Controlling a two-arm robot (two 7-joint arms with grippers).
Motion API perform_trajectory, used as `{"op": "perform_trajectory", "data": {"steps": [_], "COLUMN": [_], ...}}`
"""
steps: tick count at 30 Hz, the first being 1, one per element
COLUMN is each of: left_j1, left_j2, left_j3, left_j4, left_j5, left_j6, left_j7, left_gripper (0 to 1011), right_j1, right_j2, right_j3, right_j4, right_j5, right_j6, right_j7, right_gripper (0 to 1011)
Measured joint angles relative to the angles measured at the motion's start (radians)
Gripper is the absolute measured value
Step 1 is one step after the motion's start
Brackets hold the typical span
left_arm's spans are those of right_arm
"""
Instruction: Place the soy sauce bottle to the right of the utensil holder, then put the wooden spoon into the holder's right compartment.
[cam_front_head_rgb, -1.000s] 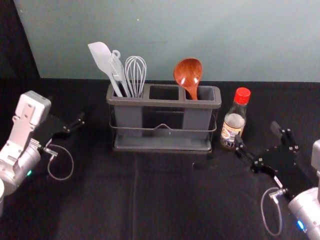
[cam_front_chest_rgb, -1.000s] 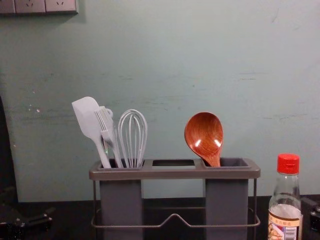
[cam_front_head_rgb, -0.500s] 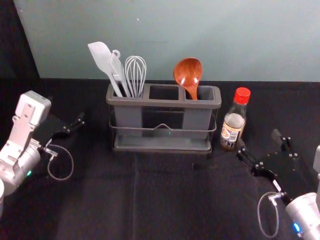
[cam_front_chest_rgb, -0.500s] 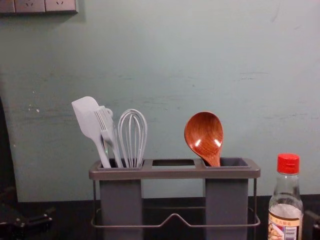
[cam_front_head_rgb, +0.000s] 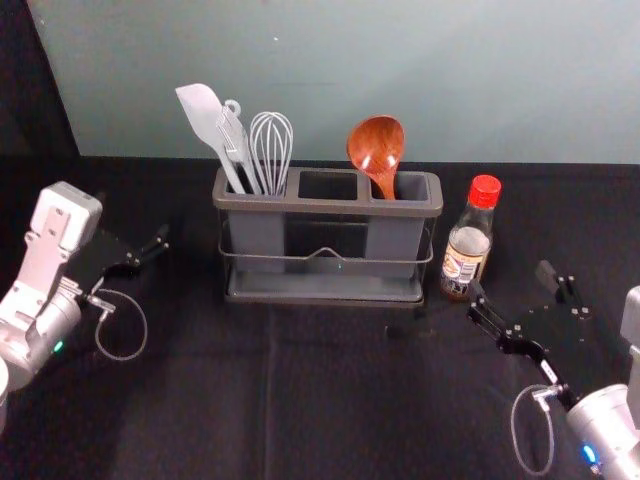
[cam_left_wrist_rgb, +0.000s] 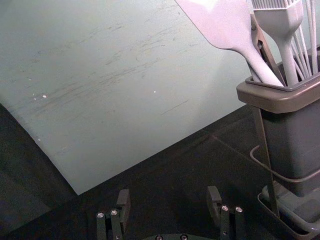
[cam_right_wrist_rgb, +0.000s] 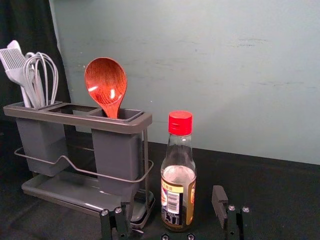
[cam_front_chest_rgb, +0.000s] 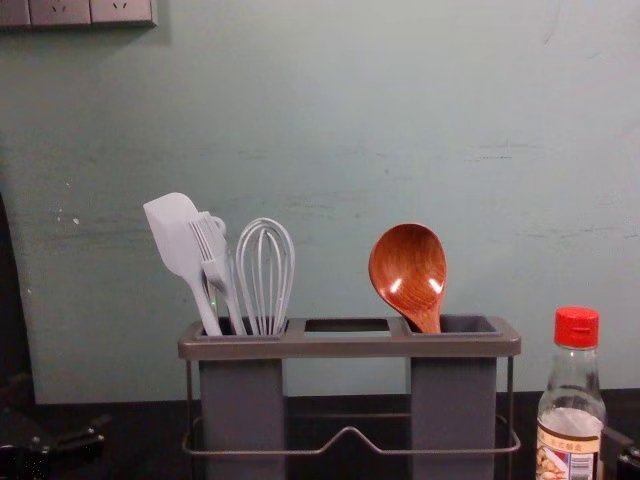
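My right gripper (cam_front_head_rgb: 510, 282) stands open just on the near right side of the soy sauce bottle (cam_front_head_rgb: 467, 240), apart from it. In the right wrist view the gripper (cam_right_wrist_rgb: 173, 201) has its fingers spread, with the upright, red-capped bottle (cam_right_wrist_rgb: 178, 192) beyond the gap. The bottle stands to the right of the grey utensil holder (cam_front_head_rgb: 328, 207). The wooden spoon (cam_front_head_rgb: 377, 150) leans bowl-up in the holder's right compartment (cam_front_chest_rgb: 454, 420). Over at the left, my left gripper (cam_front_head_rgb: 135, 228) is idle; its wrist view shows the gripper (cam_left_wrist_rgb: 169, 196) open and empty.
A spatula (cam_front_head_rgb: 203, 112), a brush (cam_front_chest_rgb: 213, 262) and a whisk (cam_front_head_rgb: 271, 150) fill the holder's left compartment. A wire rail (cam_front_chest_rgb: 349, 433) runs along the holder's front. Behind the black-covered table (cam_front_head_rgb: 330, 400) rises a pale wall (cam_front_head_rgb: 560, 80).
My right gripper has come down slightly, still open. The bottle, spoon, holder and left arm have kept their places.
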Motion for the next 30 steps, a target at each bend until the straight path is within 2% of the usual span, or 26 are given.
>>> {"op": "perform_trajectory", "data": {"steps": [30], "left_j1": [0.000], "left_j2": [0.000], "left_j3": [0.000], "left_j4": [0.000], "left_j5": [0.000], "left_j6": [0.000], "left_j7": [0.000], "left_gripper": [1005], "right_j1": [0.000], "right_j2": [0.003], "right_j3": [-0.002], "right_j4": [-0.003], "right_j5": [0.001], "right_j6": [0.000], "right_j7": [-0.002], "right_gripper": [1003]}}
